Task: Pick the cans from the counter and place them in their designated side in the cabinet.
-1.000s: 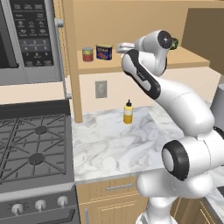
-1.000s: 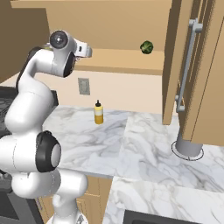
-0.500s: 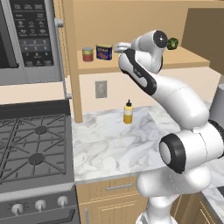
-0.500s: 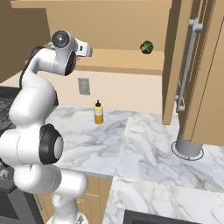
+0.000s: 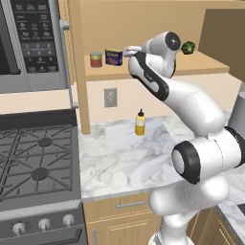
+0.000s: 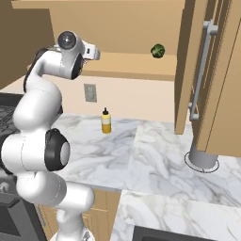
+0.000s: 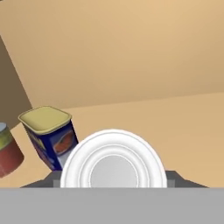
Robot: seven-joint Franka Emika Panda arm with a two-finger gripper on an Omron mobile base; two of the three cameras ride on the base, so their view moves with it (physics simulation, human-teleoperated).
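On the cabinet shelf [image 5: 201,67] you have the boxy tin [image 5: 113,57] just right of the banded can [image 5: 96,59]; the round can [image 7: 113,162] sits in the gripper right of both, above the squeeze bottle [image 5: 139,123] on the counter [image 5: 119,158]

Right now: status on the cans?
Gripper shut on round can, over cabinet shelf. Blue tin already shelved, just beside it. Nothing blocking.

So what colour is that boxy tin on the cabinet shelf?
Dark blue tin with a red-orange label and a yellowish top, clearest in the hand view.
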